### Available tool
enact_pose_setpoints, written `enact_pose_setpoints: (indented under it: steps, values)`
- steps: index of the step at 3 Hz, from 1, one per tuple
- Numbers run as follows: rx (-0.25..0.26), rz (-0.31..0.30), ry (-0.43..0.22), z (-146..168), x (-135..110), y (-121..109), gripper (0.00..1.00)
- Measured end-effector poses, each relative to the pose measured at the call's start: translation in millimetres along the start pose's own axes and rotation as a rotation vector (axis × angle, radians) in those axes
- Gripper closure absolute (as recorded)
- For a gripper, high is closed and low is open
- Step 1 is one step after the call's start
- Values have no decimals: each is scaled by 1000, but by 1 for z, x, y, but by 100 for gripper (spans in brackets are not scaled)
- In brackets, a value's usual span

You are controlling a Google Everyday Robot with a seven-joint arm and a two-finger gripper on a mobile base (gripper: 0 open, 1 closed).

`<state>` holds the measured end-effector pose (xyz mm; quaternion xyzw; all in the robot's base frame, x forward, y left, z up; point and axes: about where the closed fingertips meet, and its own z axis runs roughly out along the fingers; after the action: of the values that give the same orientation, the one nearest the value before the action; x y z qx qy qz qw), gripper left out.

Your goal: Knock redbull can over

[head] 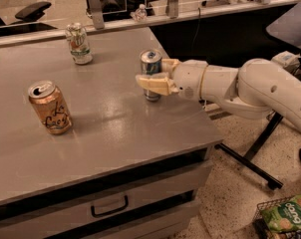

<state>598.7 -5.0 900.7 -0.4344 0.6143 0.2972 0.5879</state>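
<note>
While the grey table (100, 128) is standing in an office with a chair (33, 11) behind, the redbull can (151, 63) is standing upright near its 3 o'clock edge, top pointing up. The gripper (154, 74), jaws closing, is reaching in from 3 o'clock and straddling it.

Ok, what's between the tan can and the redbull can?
Only bare tabletop separates the tan can from the redbull can, per the camera view; the tool is at the redbull can's right side.
</note>
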Motion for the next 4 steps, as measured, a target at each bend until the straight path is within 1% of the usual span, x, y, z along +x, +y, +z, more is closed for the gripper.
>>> enact_pose_setpoints:
  steps: [1, 2, 3, 4]
  values:
    - [-59, -170, -49, 2, -22, 15, 95]
    - [-103, -524, -44, 8, -39, 40, 100]
    - [-100, -525, -48, 8, -38, 39, 100]
    - [-187, -695, -61, 12, -52, 55, 100]
